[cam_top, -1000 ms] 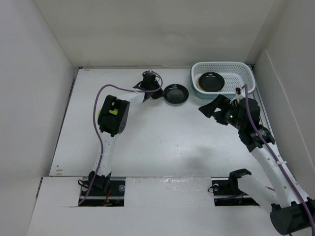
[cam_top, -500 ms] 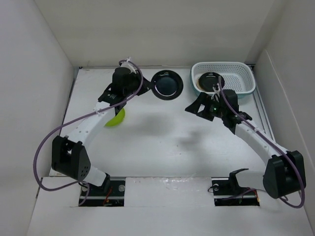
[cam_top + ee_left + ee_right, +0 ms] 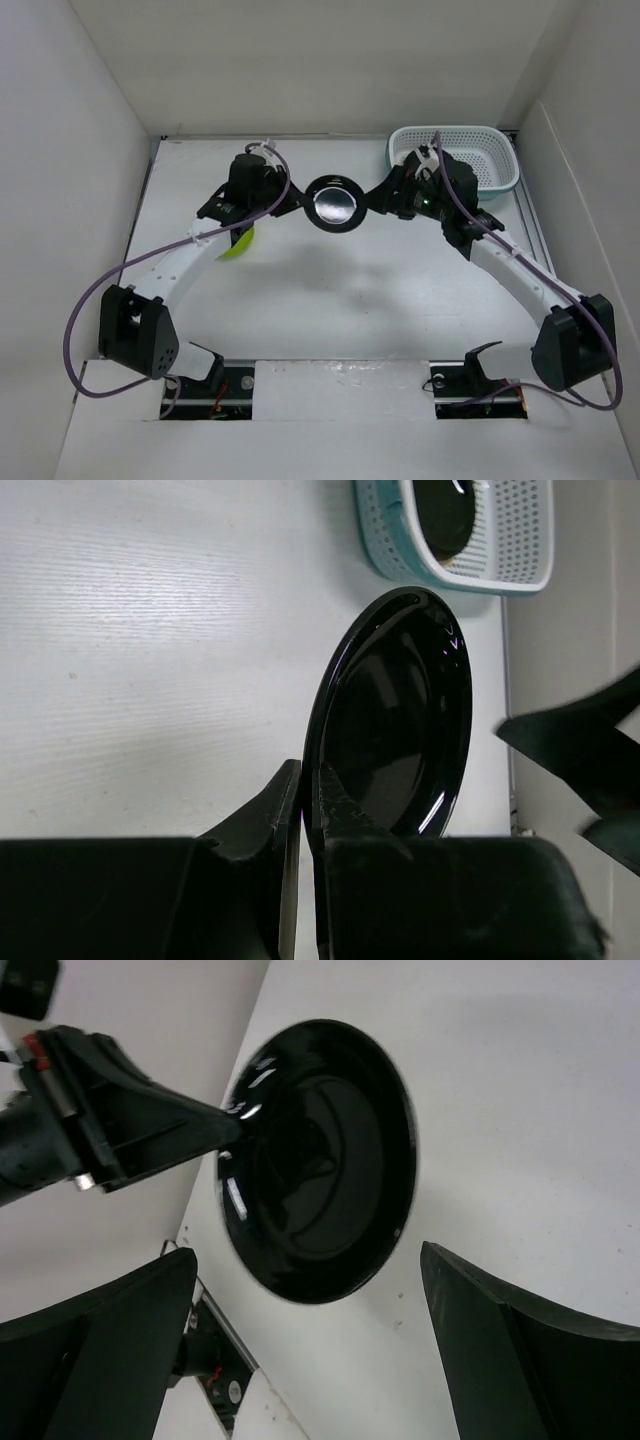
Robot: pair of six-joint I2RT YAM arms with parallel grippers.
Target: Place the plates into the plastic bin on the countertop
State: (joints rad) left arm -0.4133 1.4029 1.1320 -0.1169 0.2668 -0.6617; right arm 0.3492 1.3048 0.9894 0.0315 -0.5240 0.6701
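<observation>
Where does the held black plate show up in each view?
Top external: black plate mid-frame, slightly above centre.
Left wrist: right of centre, nearly edge-on.
Right wrist: centre-left, its face showing.
Shared landmark: left tool pinching its rim, seen in all three.

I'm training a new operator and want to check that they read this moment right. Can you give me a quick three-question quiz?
1. True or false: the left gripper is shut on the rim of the black plate.
2. Pick one. The right gripper is: A) open, close to the black plate; B) shut on the black plate; C) shut and empty.
3. What colour is the second plate, lying left of the held one?

Key: 1 true; 2 A; 3 green.
</observation>
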